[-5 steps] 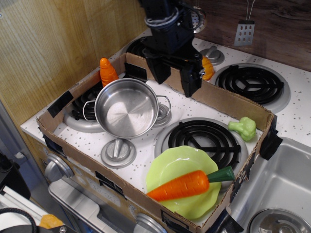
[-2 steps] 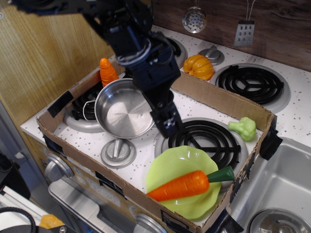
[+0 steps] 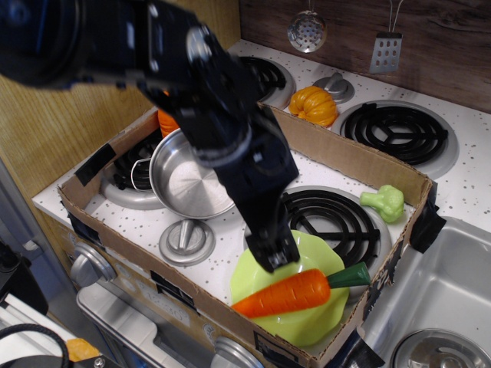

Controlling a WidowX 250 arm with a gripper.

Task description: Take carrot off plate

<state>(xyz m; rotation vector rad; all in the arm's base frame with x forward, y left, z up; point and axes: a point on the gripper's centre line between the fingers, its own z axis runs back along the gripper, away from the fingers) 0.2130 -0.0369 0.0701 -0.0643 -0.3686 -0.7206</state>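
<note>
The long orange carrot (image 3: pixel 285 293) with a dark green stem cap lies across the front of the light lime-green plate (image 3: pixel 318 318), stem pointing right. The plate sits at the front right corner of a cardboard tray on the toy stove. My black gripper (image 3: pixel 274 254) hangs over the plate's back left part, its tip just above and behind the carrot's middle. I cannot tell whether its fingers are open or shut. It holds nothing that I can see. The arm hides the plate's left rear.
A steel pot (image 3: pixel 186 180) stands left of the plate. A stubby orange cone (image 3: pixel 166 122) is behind it, partly hidden. A green broccoli (image 3: pixel 385 202) lies at the tray's right wall (image 3: pixel 353 157). An orange pumpkin (image 3: pixel 314 104) sits behind the tray. A sink (image 3: pixel 437 299) is at the right.
My arm has swung from the back of the tray forward and down, past the pot, to just over the plate. The carrot and plate have not moved.
</note>
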